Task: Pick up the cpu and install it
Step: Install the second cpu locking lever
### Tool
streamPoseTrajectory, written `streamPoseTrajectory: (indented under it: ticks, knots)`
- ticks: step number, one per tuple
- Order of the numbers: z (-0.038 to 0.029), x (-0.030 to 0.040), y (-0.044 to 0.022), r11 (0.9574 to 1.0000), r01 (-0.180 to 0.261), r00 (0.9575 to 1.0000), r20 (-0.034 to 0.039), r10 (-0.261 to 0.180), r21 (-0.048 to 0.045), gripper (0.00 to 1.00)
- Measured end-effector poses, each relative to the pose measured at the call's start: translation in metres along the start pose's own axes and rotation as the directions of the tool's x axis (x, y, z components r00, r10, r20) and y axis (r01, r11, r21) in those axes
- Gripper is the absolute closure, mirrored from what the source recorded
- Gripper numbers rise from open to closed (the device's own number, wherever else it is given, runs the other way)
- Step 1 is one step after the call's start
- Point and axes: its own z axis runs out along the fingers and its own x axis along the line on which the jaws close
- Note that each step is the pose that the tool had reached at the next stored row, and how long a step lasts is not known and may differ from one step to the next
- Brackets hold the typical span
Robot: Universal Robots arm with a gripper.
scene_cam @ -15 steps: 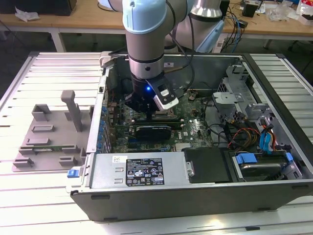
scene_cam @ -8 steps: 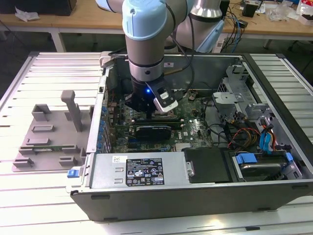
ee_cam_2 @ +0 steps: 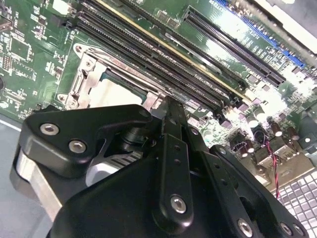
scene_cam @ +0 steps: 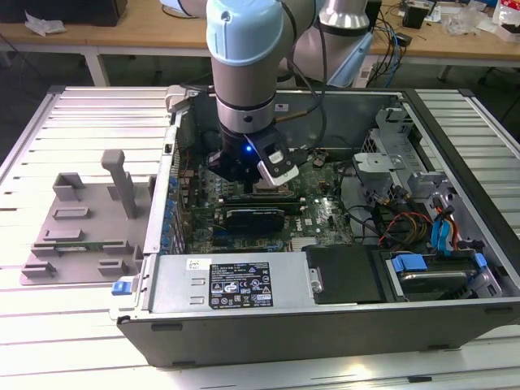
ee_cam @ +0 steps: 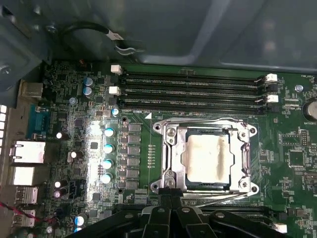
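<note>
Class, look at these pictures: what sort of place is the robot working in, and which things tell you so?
Probably a robotics lab or electronics workshop. An open computer case lies on a slatted metal table, a grey fixture sits beside it, and cluttered workbenches stand behind. The hand hangs over the cpu in its socket.

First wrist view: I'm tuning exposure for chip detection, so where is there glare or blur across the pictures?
In the first wrist view, glare whitens the cpu top and flares on the capacitors; in the second wrist view, the gripper body looms dark and soft up close; in the exterior view, the table slats are washed out bright.
</note>
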Motion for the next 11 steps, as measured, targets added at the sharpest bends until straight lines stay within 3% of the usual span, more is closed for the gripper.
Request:
streamPoseTrajectory:
  ticks: [2,7,11]
  knots:
    - [-0.001,-0.0014,-0.0028,1.0,-0.001,1.0,-0.0036,0.001,-0.0002,0.89]
    - [-0.002,-0.0014,-0.0104,1.0,-0.001,1.0,-0.0041,0.001,-0.0005,0.89]
    - [0.0024,-0.0005,-0.0131,0.9998,-0.002,1.0,-0.0038,0.002,-0.0193,0.89]
